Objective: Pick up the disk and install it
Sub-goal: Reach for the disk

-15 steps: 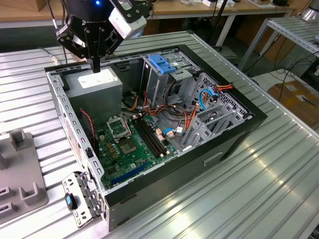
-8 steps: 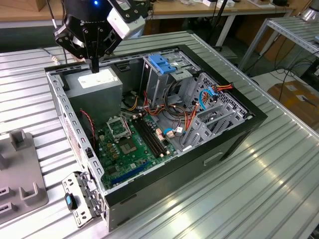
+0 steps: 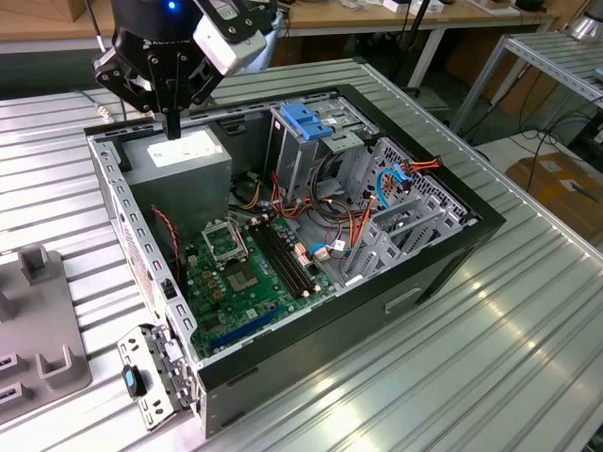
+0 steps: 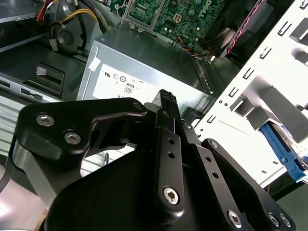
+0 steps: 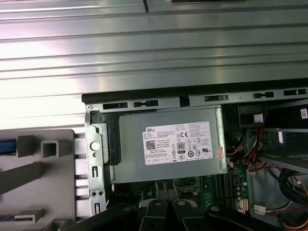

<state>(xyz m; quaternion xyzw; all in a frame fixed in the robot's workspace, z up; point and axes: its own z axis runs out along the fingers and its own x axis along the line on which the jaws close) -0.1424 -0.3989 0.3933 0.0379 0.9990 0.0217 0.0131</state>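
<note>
My gripper (image 3: pixel 172 130) hangs over the back left corner of the open computer case (image 3: pixel 429 282). Its black fingers are shut together, nothing shows between them, and they point down at the grey power-supply box (image 3: pixel 184 155). In the second wrist view the fingertips (image 4: pixel 166 97) stand over that box (image 4: pixel 139 67). I cannot make out the disk for certain. A blue strip (image 5: pixel 6 147) shows at the edge of a grey fixture (image 5: pixel 41 163), and I cannot tell whether it is the disk. A blue plastic bracket (image 3: pixel 306 118) sits on top of the drive cage (image 3: pixel 300 165).
The case lies on its side on a ribbed metal table (image 3: pixel 528 358). Inside it are the green motherboard (image 3: pixel 240 273) and red, orange and blue cables (image 3: pixel 400 174). The grey fixture (image 3: pixel 38 320) stands at the exterior view's left. A metal latch plate (image 3: pixel 141 379) sticks out at the case's near corner.
</note>
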